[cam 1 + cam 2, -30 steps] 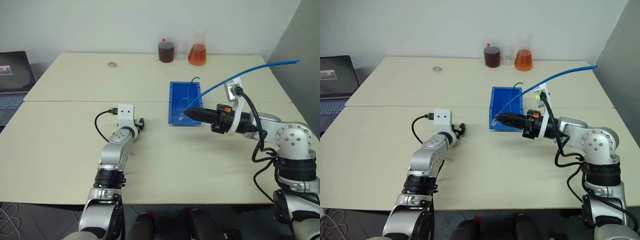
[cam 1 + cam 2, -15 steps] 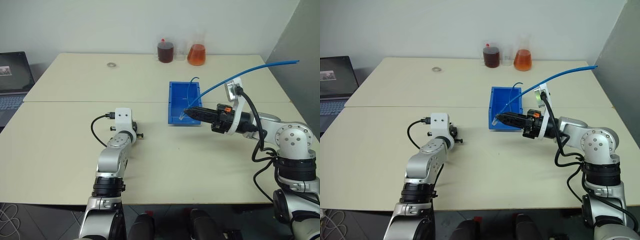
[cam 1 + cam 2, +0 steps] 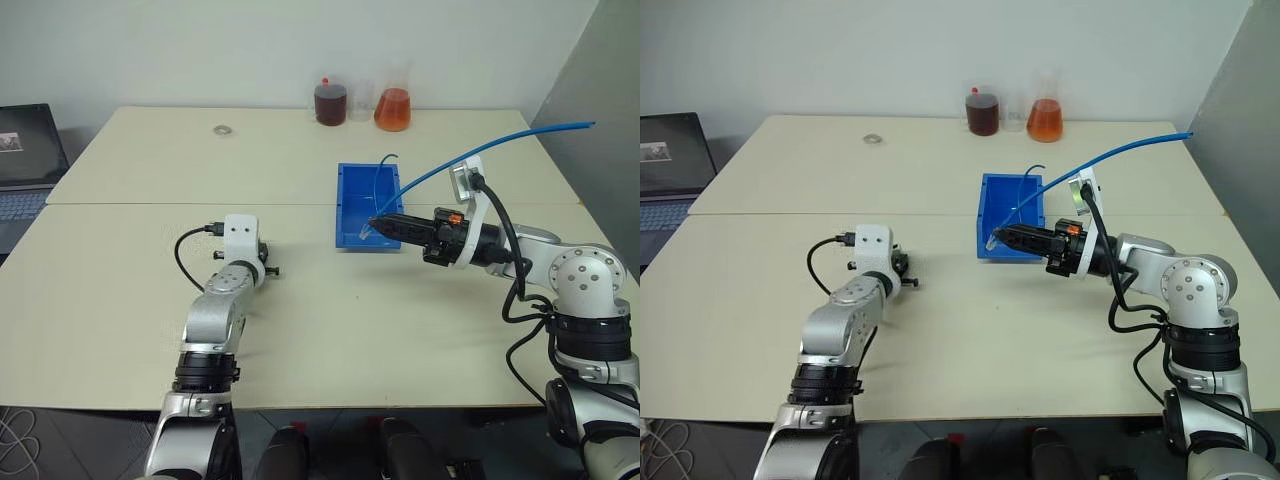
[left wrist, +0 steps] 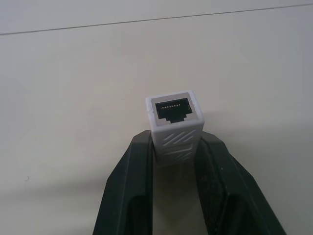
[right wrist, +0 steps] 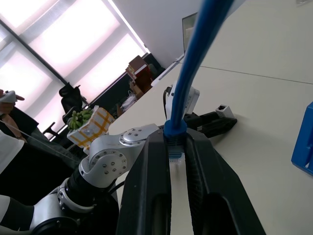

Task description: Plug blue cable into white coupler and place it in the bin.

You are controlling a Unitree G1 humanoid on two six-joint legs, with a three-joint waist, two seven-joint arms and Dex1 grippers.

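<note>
In the left wrist view my left gripper [image 4: 175, 144] is shut on the white coupler [image 4: 175, 120], whose dark socket faces up toward the wrist camera. On the table this gripper [image 3: 268, 271] sits left of the bin [image 3: 346, 212], a bright blue tray. My right gripper [image 3: 376, 225] hovers over the bin's near end, pointing left. It is shut on the blue cable [image 3: 500, 145] just behind its clear plug [image 5: 176, 155]. The cable [image 5: 198, 58] arcs up and away to the right. The coupler [image 5: 222, 108] is also visible past the right gripper [image 5: 177, 144].
A second thin blue cord [image 3: 381, 172] rises out of the bin. Two flasks, one dark red [image 3: 331, 103] and one orange [image 3: 394, 108], stand at the back edge. A small ring [image 3: 221, 130] lies far left and a laptop [image 3: 25, 150] sits beyond the table's left side.
My left gripper has closed on the white coupler and drawn a little left and back toward me. The right arm and cable have not moved.
</note>
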